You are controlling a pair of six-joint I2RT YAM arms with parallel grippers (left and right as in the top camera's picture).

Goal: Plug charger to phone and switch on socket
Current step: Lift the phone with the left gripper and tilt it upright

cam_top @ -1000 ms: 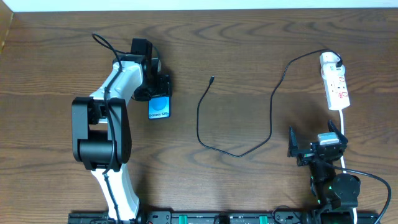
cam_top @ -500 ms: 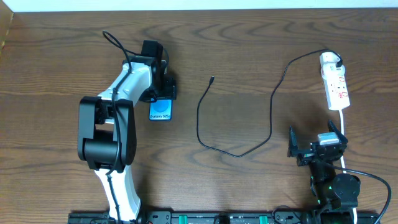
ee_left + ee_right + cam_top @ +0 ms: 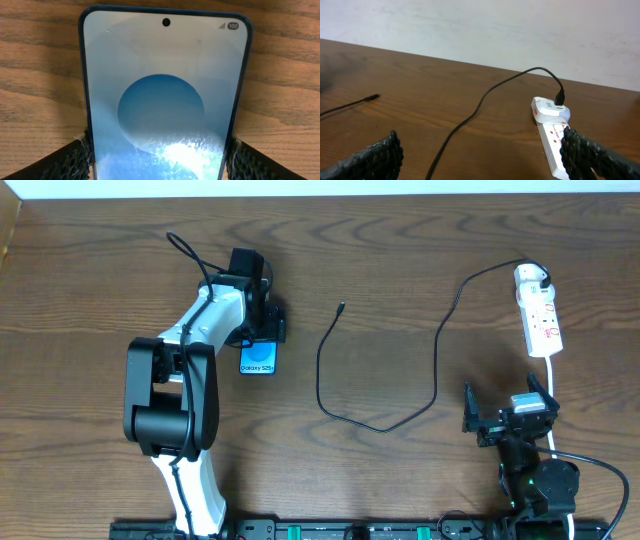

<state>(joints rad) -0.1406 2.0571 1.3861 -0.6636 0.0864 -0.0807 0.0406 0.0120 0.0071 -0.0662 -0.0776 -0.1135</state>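
Observation:
The phone (image 3: 257, 357), its screen lit blue, lies flat on the wooden table, left of centre. My left gripper (image 3: 259, 338) stands over its far end; in the left wrist view the black pads (image 3: 75, 160) press against both long edges of the phone (image 3: 165, 90). The charger's black cable (image 3: 320, 370) curves across the middle, its connector tip (image 3: 342, 306) lying free about a hand's width right of the phone. Its white plug (image 3: 533, 277) sits in the socket (image 3: 541, 320) at far right. My right gripper (image 3: 505, 392) is open and empty, below the socket (image 3: 552, 137).
The socket's white cord (image 3: 553, 395) runs down past my right gripper toward the arm base. The left arm's white link (image 3: 195, 330) lies across the table left of the phone. The table's far edge meets a pale wall (image 3: 480, 30).
My left gripper and the phone slid a little to the right and toward the front edge, then stopped. The right arm and the cable have not moved.

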